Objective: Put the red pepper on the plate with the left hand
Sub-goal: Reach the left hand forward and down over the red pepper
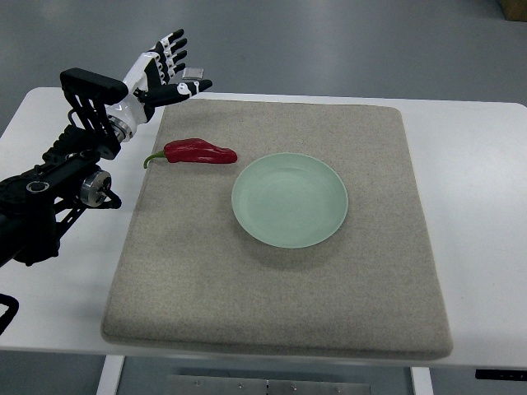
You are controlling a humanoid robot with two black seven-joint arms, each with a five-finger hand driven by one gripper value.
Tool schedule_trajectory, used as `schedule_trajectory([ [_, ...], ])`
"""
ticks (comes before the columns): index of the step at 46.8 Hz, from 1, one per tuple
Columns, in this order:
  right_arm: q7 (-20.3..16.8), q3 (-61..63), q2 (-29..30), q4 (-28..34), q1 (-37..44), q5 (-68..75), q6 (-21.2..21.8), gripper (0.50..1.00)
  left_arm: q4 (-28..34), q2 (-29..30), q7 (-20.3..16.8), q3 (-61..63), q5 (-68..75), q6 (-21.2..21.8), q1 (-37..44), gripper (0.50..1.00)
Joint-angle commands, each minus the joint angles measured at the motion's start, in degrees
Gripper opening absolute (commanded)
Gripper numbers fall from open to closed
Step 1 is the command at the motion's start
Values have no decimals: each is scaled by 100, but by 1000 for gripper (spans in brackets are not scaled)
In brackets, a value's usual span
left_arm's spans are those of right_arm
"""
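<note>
A red pepper (198, 152) with a green stem lies on the beige mat (280, 271), just left of a pale green plate (289, 200). The plate holds nothing. My left hand (169, 70) hovers at the mat's far left corner, behind and slightly left of the pepper, apart from it. Its fingers are spread and hold nothing. The left arm comes in from the left edge over the white table. The right arm does not show.
The mat covers most of a white table (478, 206). Grey floor lies beyond the table's far edge. A brown object shows at the top right corner (515, 6).
</note>
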Motion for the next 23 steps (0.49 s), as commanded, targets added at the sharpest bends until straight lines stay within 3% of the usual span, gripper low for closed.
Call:
schedule_trajectory([
  [1, 0, 0, 0, 0, 2, 0, 0, 928, 2, 105, -2, 263, 620, 0, -59, 988],
  [23, 0, 0, 0, 0, -7, 0, 0, 928, -155, 949, -19, 1187, 2738, -202, -605, 986],
])
